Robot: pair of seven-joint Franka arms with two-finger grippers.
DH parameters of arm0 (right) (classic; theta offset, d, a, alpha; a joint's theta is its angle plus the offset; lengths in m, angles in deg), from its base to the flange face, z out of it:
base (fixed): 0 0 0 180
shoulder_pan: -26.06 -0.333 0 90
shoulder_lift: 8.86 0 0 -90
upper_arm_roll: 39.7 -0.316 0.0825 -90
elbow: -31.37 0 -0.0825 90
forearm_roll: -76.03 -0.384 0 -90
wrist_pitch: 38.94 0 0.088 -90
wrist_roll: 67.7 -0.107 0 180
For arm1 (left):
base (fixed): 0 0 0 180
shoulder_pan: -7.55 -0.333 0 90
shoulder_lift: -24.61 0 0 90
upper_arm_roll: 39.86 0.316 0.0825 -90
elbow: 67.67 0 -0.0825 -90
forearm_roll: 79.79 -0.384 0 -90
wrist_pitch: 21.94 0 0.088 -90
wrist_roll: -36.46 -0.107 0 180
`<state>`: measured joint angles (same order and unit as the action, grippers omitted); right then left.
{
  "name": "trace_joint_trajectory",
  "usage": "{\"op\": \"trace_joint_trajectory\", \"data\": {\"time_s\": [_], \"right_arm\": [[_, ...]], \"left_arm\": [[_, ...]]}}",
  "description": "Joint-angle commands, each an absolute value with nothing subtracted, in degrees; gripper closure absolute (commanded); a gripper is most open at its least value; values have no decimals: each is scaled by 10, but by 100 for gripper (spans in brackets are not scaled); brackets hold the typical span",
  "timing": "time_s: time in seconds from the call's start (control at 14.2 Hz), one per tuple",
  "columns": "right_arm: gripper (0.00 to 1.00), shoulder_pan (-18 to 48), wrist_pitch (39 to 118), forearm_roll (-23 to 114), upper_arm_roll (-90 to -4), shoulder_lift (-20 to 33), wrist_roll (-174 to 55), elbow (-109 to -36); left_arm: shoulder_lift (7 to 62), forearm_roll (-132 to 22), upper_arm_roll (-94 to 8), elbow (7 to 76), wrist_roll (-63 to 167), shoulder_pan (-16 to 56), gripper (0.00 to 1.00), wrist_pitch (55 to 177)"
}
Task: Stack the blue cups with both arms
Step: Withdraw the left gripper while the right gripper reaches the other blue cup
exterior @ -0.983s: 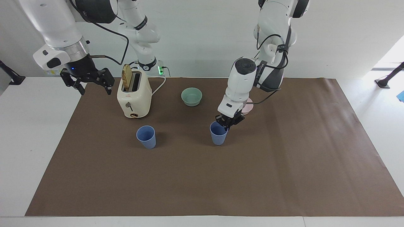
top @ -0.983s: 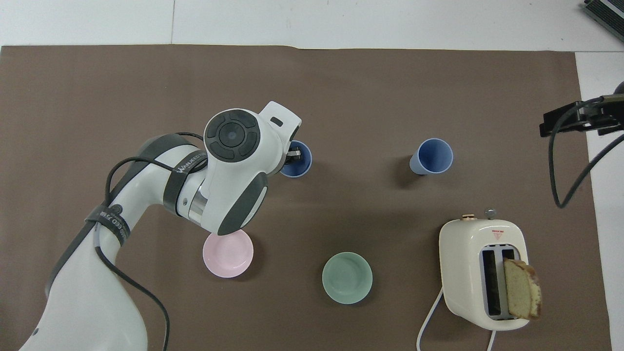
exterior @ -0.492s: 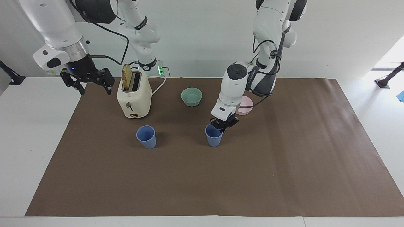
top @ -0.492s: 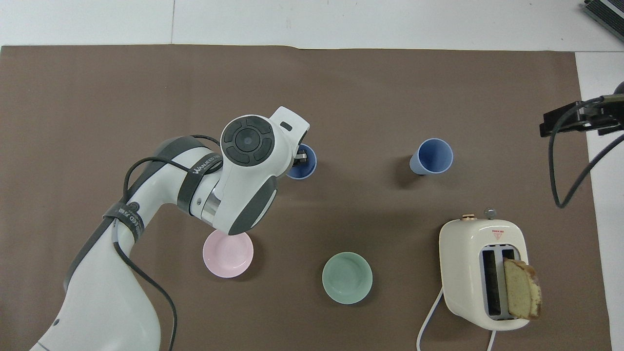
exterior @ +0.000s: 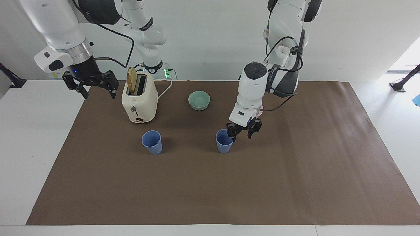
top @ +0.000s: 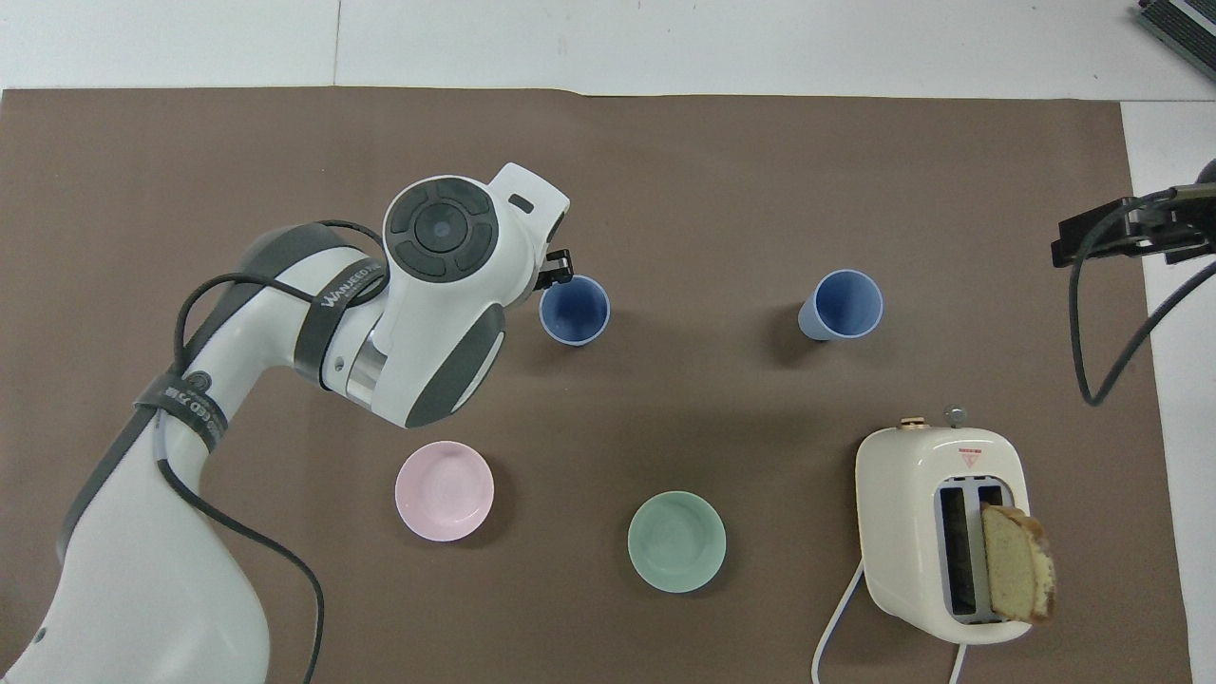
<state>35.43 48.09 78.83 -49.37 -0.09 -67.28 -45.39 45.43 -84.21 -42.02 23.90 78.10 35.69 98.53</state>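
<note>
The left gripper [exterior: 244, 131] stands with its fingers spread apart and holds nothing. It hangs low over the brown mat [exterior: 295, 170], just beside the rim of one blue cup [exterior: 224, 141], at the side toward the left arm's end of the table. Whether a finger touches that rim cannot be told. This cup stands upright near the middle of the mat, mouth up. In the overhead view, only one black fingertip of the gripper shows past the arm's white wrist housing, next to the cup's rim.

The second blue cup [exterior: 152, 142] stands upright on the mat, well apart from the first and toward the right arm's end. Nothing lies between the two cups.

The pink bowl [top: 444, 490] sits nearer to the robots than the first cup; in the facing view the left arm hides most of it. The green bowl [exterior: 199, 100] sits beside it, near the middle of the mat's robot-side edge. A cream toaster [exterior: 139, 102] stands near the mat's robot-side corner at the right arm's end, nearer to the robots than the second cup. A slice of bread [exterior: 132, 84] stands in one slot. A white cord runs from the toaster toward the robots.

The right gripper [exterior: 97, 86] waits, wide open and empty, raised over the mat's edge beside the toaster.

A dark band on the left arm carries white lettering, not fully legible.
</note>
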Motion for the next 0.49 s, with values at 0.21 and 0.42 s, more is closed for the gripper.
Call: {"op": "trace_joint_trajectory", "data": {"time_s": [0.21,0.42], "right_arm": [[0,363,474,785,-496,-15,-664,-470],[0,363,476,784,-497,-18,-663,-477]], "left_arm": [[371,-847,-425,244,651,269,0,883],[335,-846,-425,264,575,231,0,854]]}}
